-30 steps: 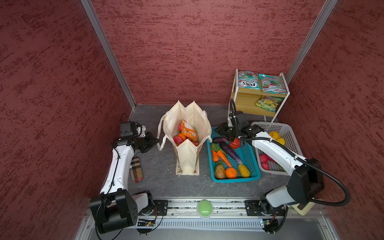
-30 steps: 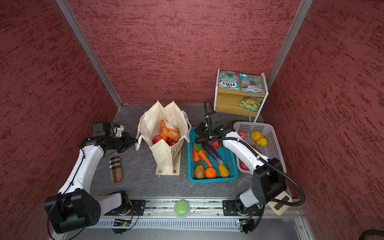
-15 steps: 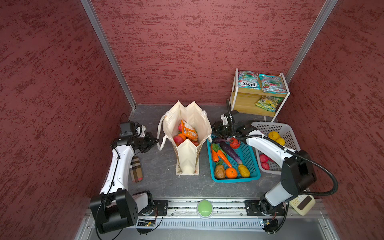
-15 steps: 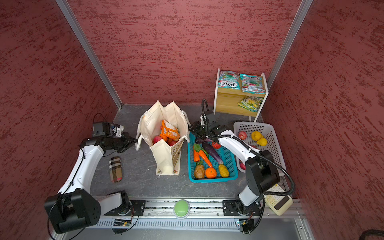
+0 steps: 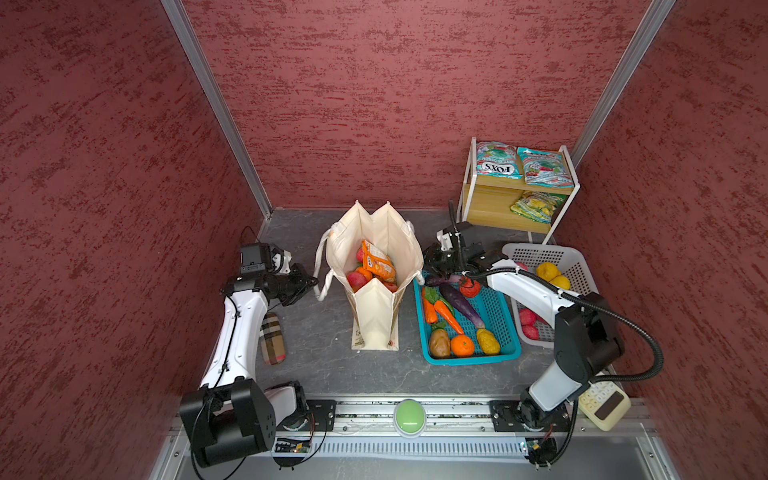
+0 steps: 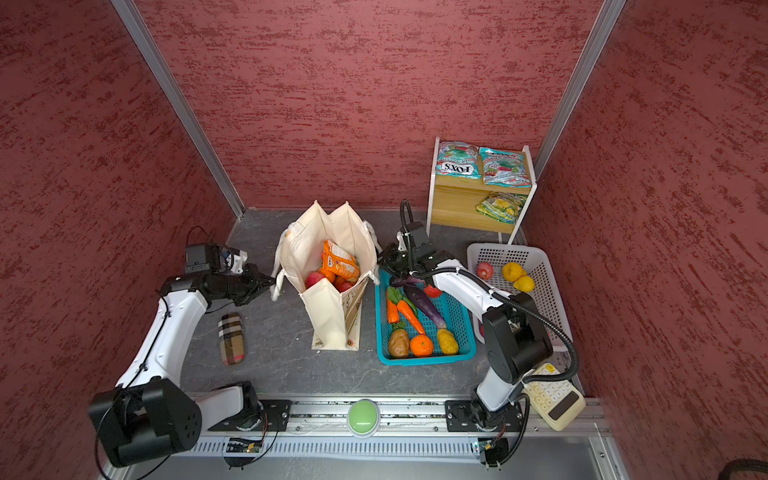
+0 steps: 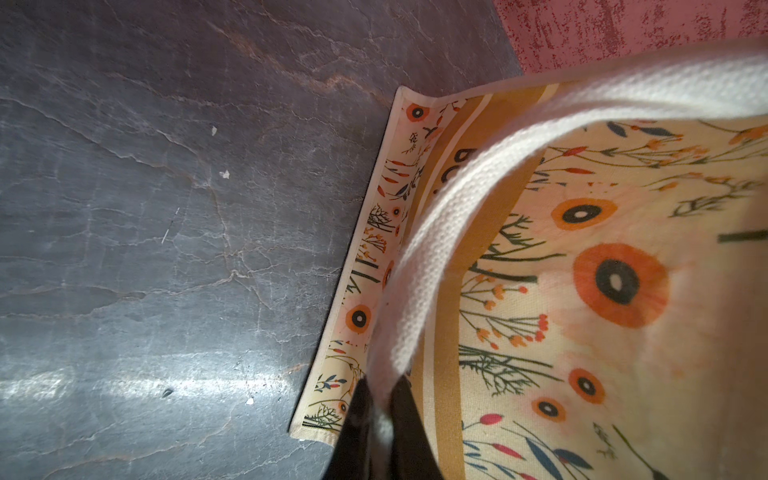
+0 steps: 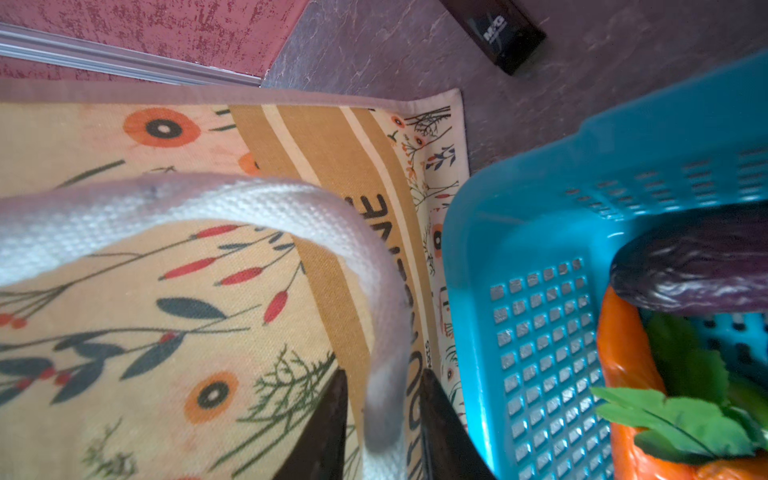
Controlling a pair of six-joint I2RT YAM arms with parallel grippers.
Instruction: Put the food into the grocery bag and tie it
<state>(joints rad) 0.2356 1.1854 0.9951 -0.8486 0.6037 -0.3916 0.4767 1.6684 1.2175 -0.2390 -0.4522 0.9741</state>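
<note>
Left fingers point(image 7: 355, 432) tight on bag handle point(image 7: 428, 249)

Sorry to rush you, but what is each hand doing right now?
Left hand: closed on one white bag handle.
Right hand: open, astride the other handle, not yet clamped.

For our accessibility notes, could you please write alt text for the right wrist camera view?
The grocery bag's white handle loops down between the right gripper's two dark fingers, against the bag's floral side. Beside it stands a teal basket holding a purple aubergine and an orange carrot with green leaves.
</note>
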